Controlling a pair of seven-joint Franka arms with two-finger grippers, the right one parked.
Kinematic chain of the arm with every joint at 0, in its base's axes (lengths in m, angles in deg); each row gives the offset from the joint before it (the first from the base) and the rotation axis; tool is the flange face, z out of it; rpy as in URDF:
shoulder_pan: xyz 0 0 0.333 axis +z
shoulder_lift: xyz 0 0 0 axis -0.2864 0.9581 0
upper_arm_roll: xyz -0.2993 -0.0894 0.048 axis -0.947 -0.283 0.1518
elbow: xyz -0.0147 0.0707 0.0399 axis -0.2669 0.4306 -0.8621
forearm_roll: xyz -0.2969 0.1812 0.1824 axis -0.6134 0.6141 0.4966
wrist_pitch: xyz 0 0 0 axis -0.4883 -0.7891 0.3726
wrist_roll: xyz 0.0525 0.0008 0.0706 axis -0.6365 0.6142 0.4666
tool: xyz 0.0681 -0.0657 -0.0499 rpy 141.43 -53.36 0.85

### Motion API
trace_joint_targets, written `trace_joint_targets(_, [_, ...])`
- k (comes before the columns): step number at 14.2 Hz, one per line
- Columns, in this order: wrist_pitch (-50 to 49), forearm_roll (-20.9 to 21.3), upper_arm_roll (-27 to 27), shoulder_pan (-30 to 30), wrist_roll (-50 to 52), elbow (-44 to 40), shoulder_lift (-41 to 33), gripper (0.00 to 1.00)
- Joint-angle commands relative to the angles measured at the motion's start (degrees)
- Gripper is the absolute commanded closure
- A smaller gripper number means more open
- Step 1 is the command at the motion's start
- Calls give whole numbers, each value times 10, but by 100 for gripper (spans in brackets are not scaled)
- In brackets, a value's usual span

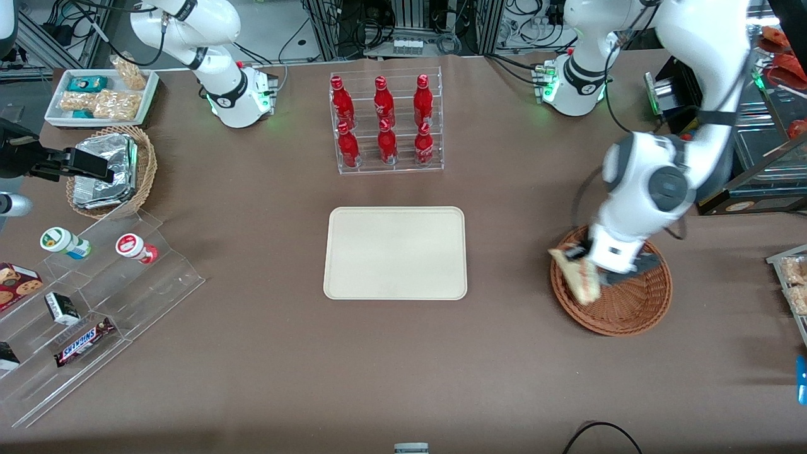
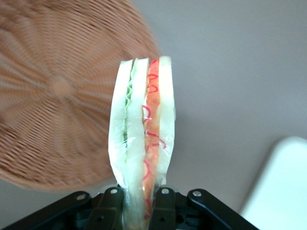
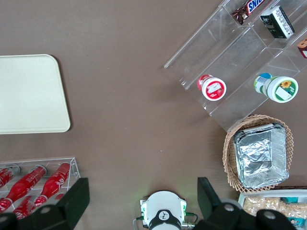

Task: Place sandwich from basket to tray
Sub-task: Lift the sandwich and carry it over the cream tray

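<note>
The end effector [image 2: 139, 211], clamped on the sandwich [image 2: 142, 129], hangs over the basket [image 1: 630, 309] rim, tray [image 1: 395, 253] nearby.

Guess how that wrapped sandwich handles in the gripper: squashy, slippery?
Likely soft: the gripper, above the basket rim, is shut on the sandwich at its narrow end, and pale bread tends to compress. The clear wrap looks glossy, so it may slip. Probably light, though held at one end it could sag.

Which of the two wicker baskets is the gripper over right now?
The wide, shallow reddish-brown basket at the working arm's end; the gripper holds the sandwich above its rim. The deeper tan basket holds foil packets.
</note>
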Motion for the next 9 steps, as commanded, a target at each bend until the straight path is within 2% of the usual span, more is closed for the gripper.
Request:
trace_joint_targets(1, [-23,3,4,-92,16,-30,13,90])
trace_joint_targets(4, [-25,3,5,-187,23,-85,79,90])
trace_joint_targets(6, [-26,18,8,-251,98,-149,141,88])
trace_joint_targets(9, [-25,135,8,-309,244,-244,239,88])
